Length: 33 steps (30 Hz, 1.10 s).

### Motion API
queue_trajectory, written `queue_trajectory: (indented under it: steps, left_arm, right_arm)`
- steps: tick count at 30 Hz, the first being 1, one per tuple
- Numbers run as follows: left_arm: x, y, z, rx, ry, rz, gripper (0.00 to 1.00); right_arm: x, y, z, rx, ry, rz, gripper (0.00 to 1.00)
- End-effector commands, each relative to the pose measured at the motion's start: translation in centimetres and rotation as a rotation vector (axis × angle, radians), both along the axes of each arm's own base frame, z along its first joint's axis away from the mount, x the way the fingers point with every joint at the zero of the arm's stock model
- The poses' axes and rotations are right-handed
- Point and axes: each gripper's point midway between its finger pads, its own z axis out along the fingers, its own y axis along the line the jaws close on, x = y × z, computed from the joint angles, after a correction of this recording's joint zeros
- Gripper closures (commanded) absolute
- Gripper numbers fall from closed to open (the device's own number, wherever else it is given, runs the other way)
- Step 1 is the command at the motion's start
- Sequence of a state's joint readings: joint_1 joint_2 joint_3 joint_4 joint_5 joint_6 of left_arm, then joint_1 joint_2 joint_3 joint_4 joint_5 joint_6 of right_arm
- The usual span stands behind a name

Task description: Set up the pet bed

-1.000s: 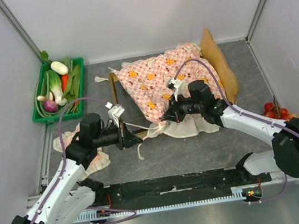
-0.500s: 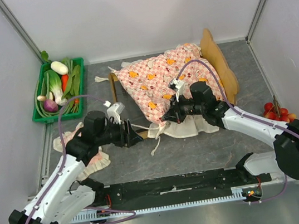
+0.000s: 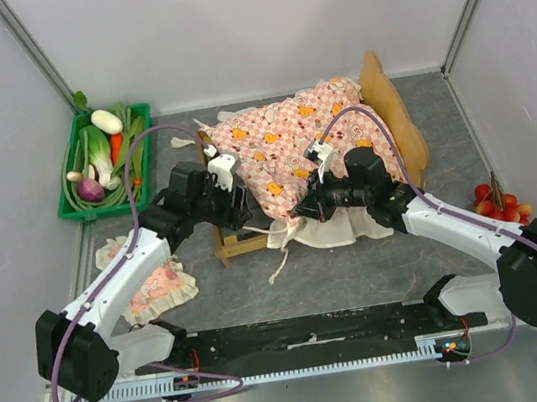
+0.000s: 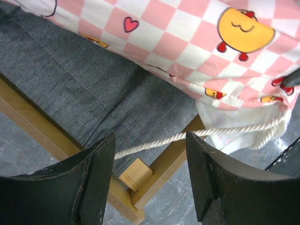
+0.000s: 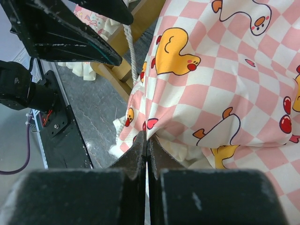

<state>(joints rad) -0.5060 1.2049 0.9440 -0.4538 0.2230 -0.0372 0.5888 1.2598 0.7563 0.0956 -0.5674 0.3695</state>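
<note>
Left claw (image 4: 150, 140) gapes wide, holding nothing, above the bed (image 3: 395, 116) frame's near corner. Right claw (image 5: 146, 139) is pinched on the mattress (image 3: 284, 138) hem. We see the bed mid-desk (image 3: 360, 268), headboard to the right, mattress draped across it. The pillow (image 3: 155, 287) lies on the desk at its left, and a cord (image 4: 220, 131) crosses the corner.

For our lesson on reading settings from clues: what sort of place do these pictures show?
Probably a robotics lab test cell: plain white walls, robot arms bolted to a black rail, and a green tray of prop vegetables.
</note>
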Motion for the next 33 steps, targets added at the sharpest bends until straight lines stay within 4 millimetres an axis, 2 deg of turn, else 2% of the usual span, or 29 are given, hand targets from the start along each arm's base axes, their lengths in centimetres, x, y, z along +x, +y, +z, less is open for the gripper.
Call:
queue_trajectory:
  steps: [1, 4, 5, 13, 16, 22, 33]
  left_arm:
    - [-0.3, -0.5, 2.3, 0.039, -0.193, -0.215, 0.32]
    - [-0.6, -0.6, 2.6, 0.039, -0.275, -0.27, 0.32]
    - [-0.8, -0.6, 3.3, 0.03, -0.317, -0.284, 0.32]
    - [-1.2, -0.7, 1.0, 0.091, -0.315, -0.399, 0.33]
    - [-0.9, -0.9, 0.2, 0.107, -0.307, -0.417, 0.34]
    - [-0.7, -1.1, -1.8, 0.142, -0.257, -0.465, 0.39]
    - [-1.9, -1.1, -3.3, 0.157, -0.22, -0.551, 0.43]
  right_arm:
    - [0.8, 0.5, 2.1, 0.029, -0.077, 0.014, 1.0]
    - [0.9, 0.8, 2.4, 0.044, -0.081, 0.023, 1.0]
    - [0.7, 0.8, 2.3, 0.047, -0.076, 0.03, 1.0]
    - [0.5, 0.8, 2.3, 0.056, -0.08, 0.036, 1.0]
    - [0.3, 0.8, 2.3, 0.061, -0.077, 0.037, 1.0]
    - [0.3, 0.8, 2.5, 0.069, -0.08, 0.035, 1.0]
    - [0.4, 0.9, 2.7, 0.078, -0.084, 0.033, 1.0]
